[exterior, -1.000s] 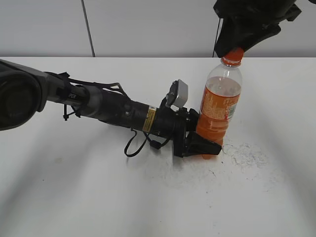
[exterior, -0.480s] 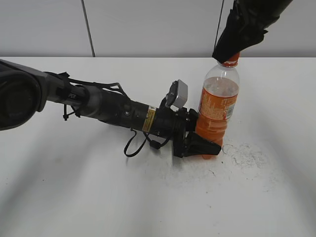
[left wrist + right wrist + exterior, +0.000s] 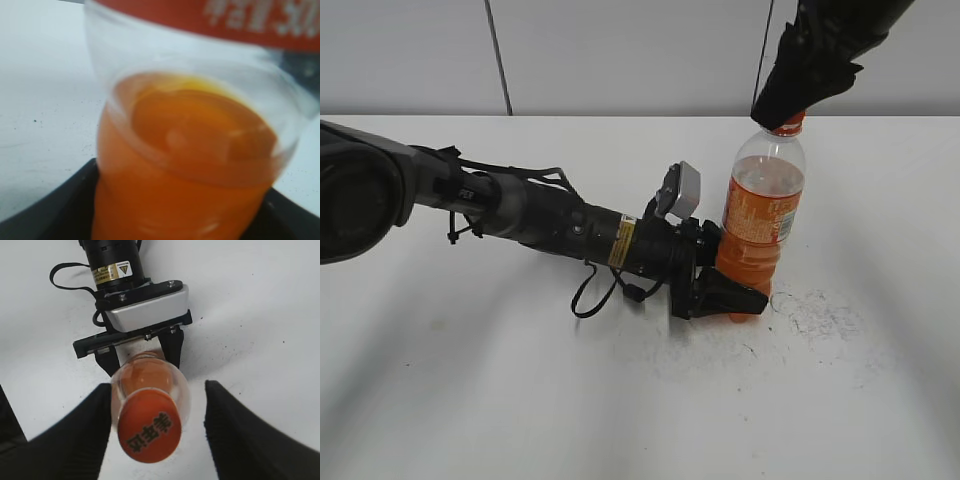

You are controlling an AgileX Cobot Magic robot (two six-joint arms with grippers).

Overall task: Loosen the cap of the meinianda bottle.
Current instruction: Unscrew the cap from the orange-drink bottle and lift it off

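Note:
The meinianda bottle (image 3: 760, 220) stands upright on the white table, clear with orange liquid and an orange label. My left gripper (image 3: 732, 298) is shut on its base; the left wrist view shows the bottle (image 3: 190, 165) filling the frame between the black fingers (image 3: 45, 210). The orange cap (image 3: 788, 124) is mostly covered by my right gripper (image 3: 783, 108). In the right wrist view the cap (image 3: 149, 432), with dark characters on top, sits between the spread fingers (image 3: 75, 440) of the open right gripper (image 3: 157, 387), nearer the left finger.
The left arm (image 3: 550, 220) lies low across the table from the left, with a silver camera block (image 3: 145, 310) and a loose black cable loop (image 3: 590, 295). The table (image 3: 840, 310) has dark scuff marks right of the bottle.
My right gripper has stayed over the cap, which now is mostly hidden in the exterior view. The bottle's top has shifted slightly left. The left arm has not moved.

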